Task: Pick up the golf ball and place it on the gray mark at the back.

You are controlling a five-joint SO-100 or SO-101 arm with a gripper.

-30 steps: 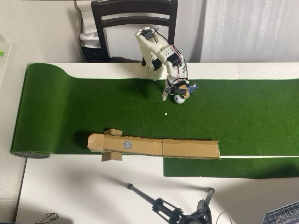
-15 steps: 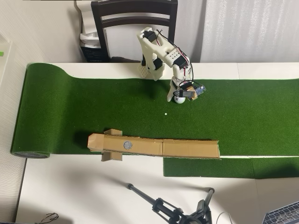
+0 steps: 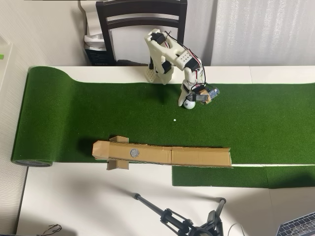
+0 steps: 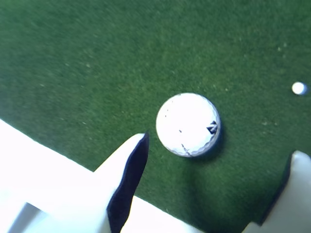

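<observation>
Golf ball on green turf, just ahead of gripper, between spread fingers, untouched; dark logo on its right side in wrist view. Gray mark in cardboard channel, well apart.

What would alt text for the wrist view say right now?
A white golf ball sits on green turf, just ahead of the open claw and not yet gripped. A tiny white dot lies on the turf at the right edge.

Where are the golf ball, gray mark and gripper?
golf ball (image 4: 188,124): wrist view, center of its top.
gray mark (image 3: 134,153): overhead view, middle of the disc.
gripper (image 4: 218,179): wrist view, midway between fingertips.
</observation>
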